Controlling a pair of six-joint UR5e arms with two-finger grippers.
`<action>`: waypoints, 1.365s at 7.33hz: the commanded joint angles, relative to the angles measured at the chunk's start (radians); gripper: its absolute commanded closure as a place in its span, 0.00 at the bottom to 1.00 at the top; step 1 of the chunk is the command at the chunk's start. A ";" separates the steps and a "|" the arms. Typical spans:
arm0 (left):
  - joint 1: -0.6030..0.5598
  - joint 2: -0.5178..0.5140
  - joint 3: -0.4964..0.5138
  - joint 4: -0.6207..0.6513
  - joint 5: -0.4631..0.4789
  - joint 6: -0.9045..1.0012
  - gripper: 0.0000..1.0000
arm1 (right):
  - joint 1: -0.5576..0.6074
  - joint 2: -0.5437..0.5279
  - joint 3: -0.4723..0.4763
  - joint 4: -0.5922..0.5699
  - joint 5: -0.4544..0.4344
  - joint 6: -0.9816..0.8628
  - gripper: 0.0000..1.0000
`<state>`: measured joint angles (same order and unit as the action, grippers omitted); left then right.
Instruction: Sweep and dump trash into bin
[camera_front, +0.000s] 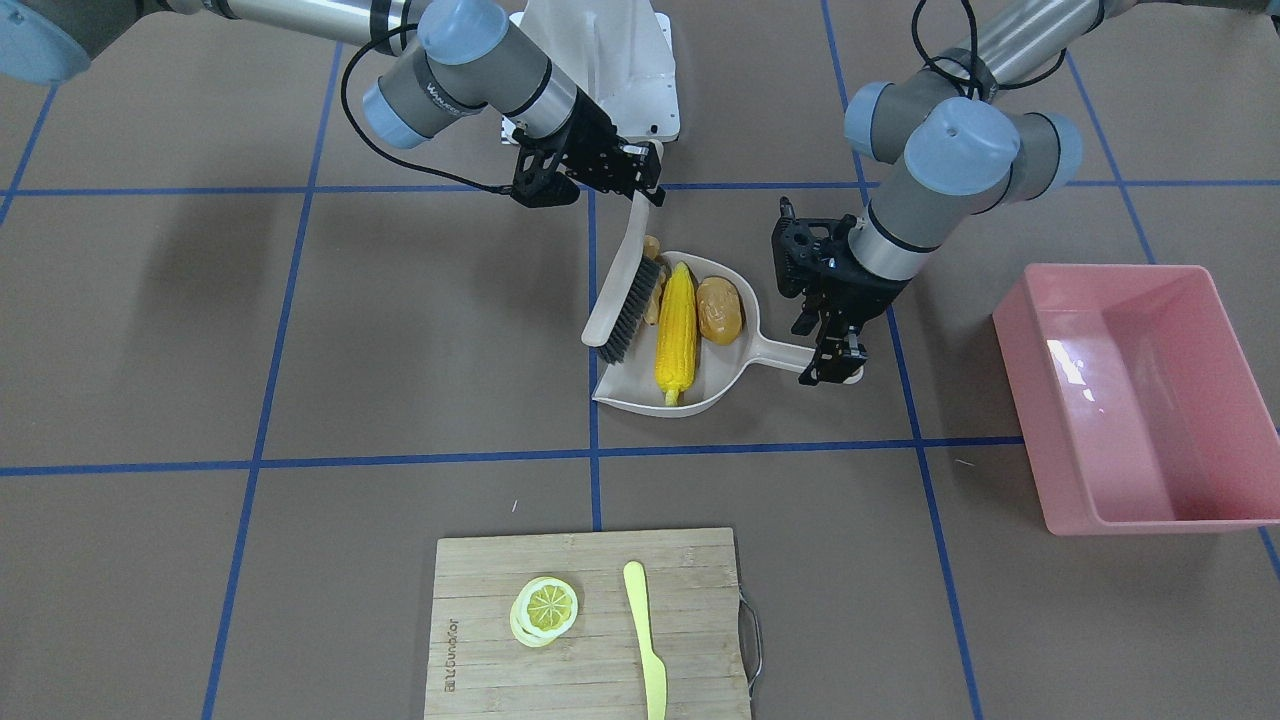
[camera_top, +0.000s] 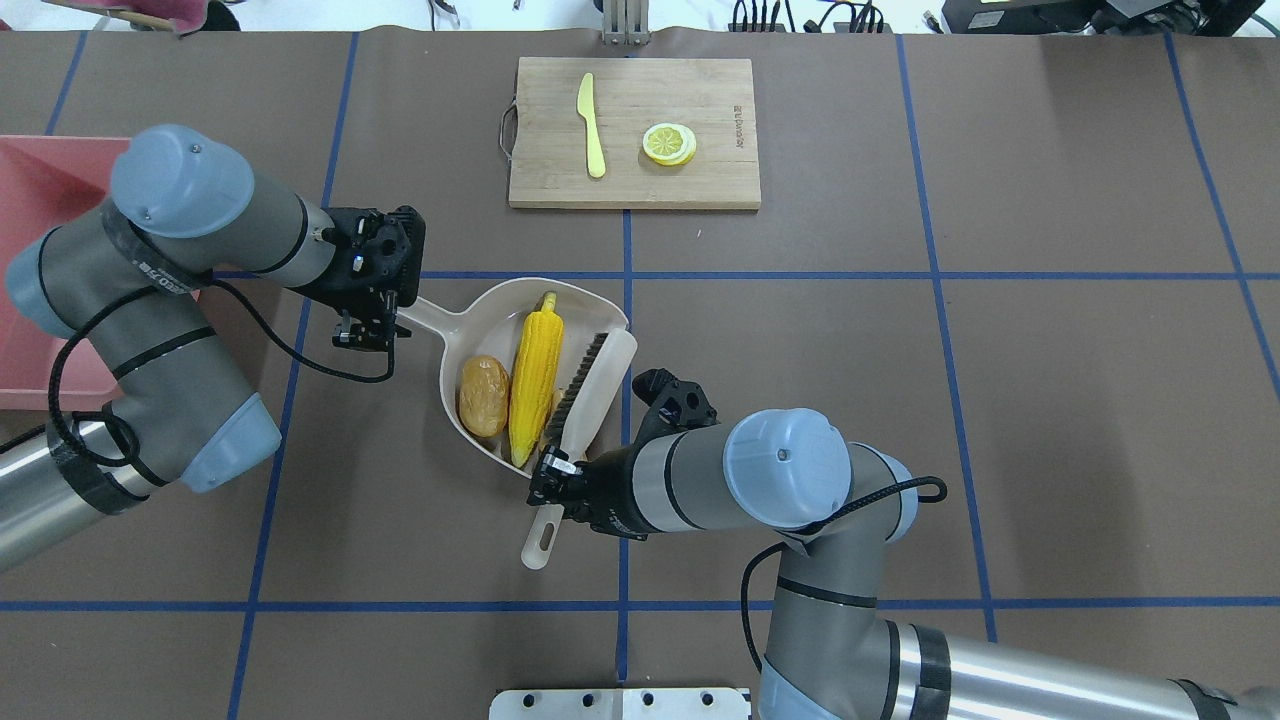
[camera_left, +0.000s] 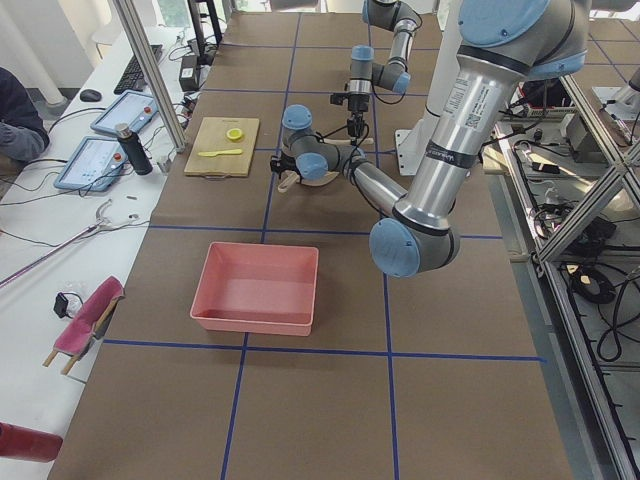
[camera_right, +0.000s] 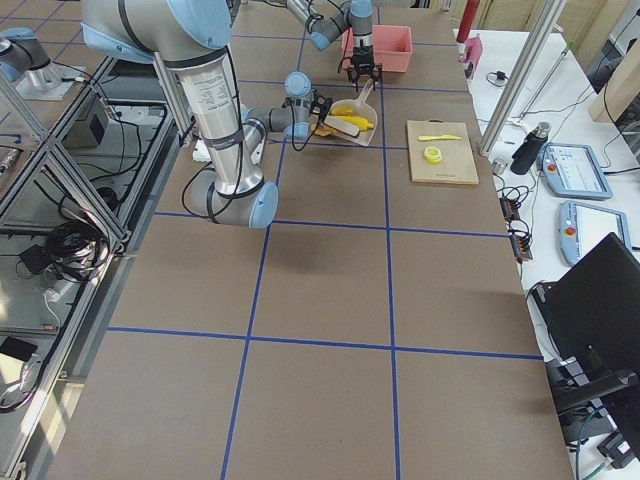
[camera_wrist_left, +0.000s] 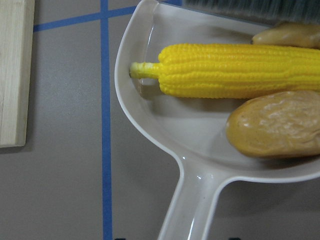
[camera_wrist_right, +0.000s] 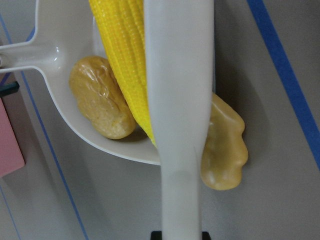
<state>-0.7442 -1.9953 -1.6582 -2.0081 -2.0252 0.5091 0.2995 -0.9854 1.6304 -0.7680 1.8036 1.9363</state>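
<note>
**A:** Which way does the bin (camera_front: 1050, 420), that big glossy pink plastic tub, lie from the beige plastic dustpan (camera_top: 470, 320)?

**B:** Out past the dustpan's handle end, well apart from it, on the left arm's side. The left gripper (camera_front: 835, 362) hovers part open over that handle, so I'd judge it the nearer arm and the one to carry.

**A:** And the trash?

**B:** The long yellow ribbed corn cob (camera_top: 535, 375) and the smooth brown oval potato (camera_top: 483, 396) lie side by side inside the dustpan. The knobbly tan ginger root (camera_wrist_right: 225, 145) sits at the dustpan's open lip, under the brush (camera_top: 600, 380). I can't tell whether it is wholly aboard.

**A:** What sort of brush?

**B:** A cream plastic hand brush with dark bristles, laid along the dustpan's mouth. The right gripper (camera_top: 553, 478) is closed around its handle.

**A:** What does the lift turn on?

**B:** The cob's long axis runs parallel to the dustpan's mouth, crosswise to its handle. It's round and hard on slick plastic, so it would likely roll toward the lip if the mouth dips. The ginger probably wants a nudge inward first.
</note>
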 joint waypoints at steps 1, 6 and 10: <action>-0.001 0.000 -0.002 0.005 -0.001 0.006 0.27 | 0.007 -0.001 0.012 0.003 0.005 0.032 1.00; -0.012 -0.002 -0.064 0.138 0.000 0.136 0.03 | 0.047 -0.074 0.141 -0.013 0.088 0.058 1.00; -0.047 -0.036 -0.063 0.262 -0.001 0.267 0.02 | 0.050 -0.134 0.227 -0.174 0.192 0.047 1.00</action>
<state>-0.7738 -2.0208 -1.7206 -1.7881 -2.0248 0.7240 0.3492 -1.1131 1.8495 -0.8962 1.9777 1.9886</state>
